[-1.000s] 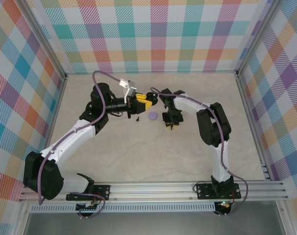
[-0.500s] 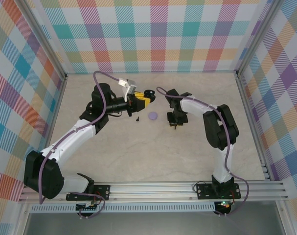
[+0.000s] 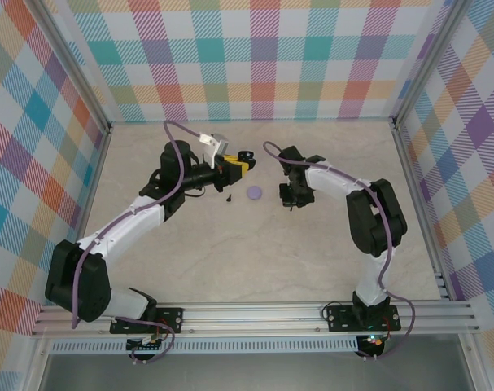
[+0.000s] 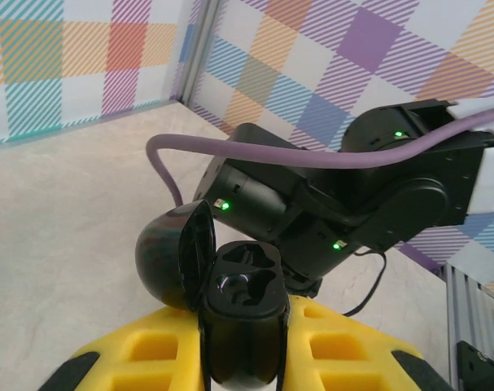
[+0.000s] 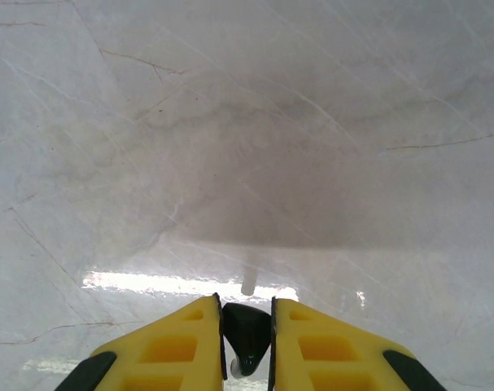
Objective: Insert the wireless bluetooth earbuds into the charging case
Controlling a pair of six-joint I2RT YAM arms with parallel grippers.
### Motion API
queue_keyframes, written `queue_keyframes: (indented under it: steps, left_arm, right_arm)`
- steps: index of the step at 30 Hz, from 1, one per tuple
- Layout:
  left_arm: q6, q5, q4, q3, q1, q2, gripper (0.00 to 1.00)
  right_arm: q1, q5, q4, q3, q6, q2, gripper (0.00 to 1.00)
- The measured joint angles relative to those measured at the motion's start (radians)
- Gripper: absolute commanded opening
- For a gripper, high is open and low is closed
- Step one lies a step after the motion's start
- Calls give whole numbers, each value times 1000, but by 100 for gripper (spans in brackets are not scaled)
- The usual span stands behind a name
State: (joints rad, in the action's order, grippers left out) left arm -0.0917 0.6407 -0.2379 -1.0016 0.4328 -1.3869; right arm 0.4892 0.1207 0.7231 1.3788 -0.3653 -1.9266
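In right jaws, black earbud (image 5: pixel 247 338), bottom cropped, charging case (image 4: pixel 242 301) in left

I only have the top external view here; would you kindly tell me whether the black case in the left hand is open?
Observer: Yes. The left wrist view shows the black case gripped in the left hand, its lid standing open.
Operator: Thank you. Is anything seated inside it?
Observer: No, both wells are empty.
Operator: And is the right hand carrying anything?
Observer: The right wrist view shows the right hand shut on a black earbud, over the table.
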Motion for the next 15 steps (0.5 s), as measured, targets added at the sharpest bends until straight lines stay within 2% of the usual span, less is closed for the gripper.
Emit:
queue_keyframes:
  steps: [6, 15]
  left_arm:
    - [-3, -25, 0, 3, 0, -11, 0]
    - [-40, -79, 1, 33, -2, -58, 0]
  right_arm:
    - [0, 0, -23, -37, 7, 43, 18]
    - [0, -34, -77, -80, 22, 205, 17]
